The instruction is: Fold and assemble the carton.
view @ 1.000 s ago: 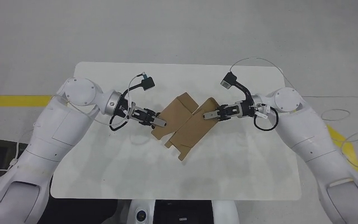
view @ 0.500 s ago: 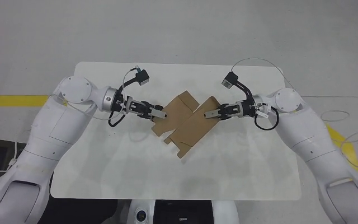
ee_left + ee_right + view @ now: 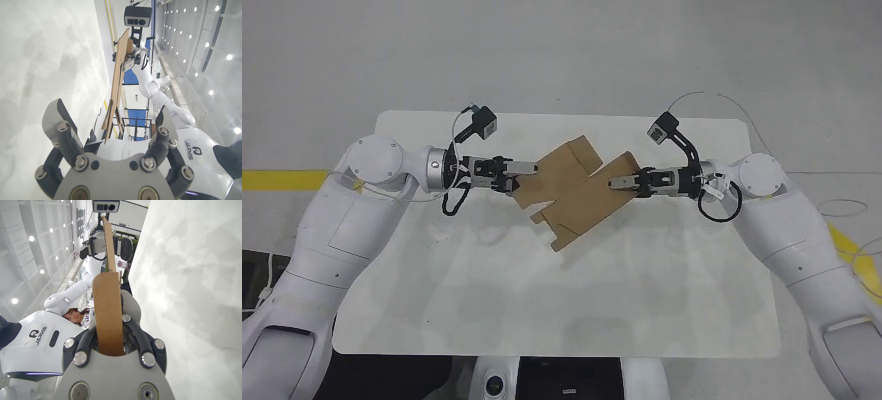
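Your right fingers (image 3: 132,308) clench a flap of the carton (image 3: 577,190). Above the white tabletop (image 3: 672,300) that flat brown carton hangs between both arms, and your left fingers (image 3: 52,117) stand spread apart near its opposite edge.

A white rounded-corner table (image 3: 662,310) stands on a pale grey floor (image 3: 562,50) marked by a yellow painted stripe (image 3: 282,180). Round white ceiling lights (image 3: 207,44) shine overhead, and blue wall panels (image 3: 130,77) stand farther off.
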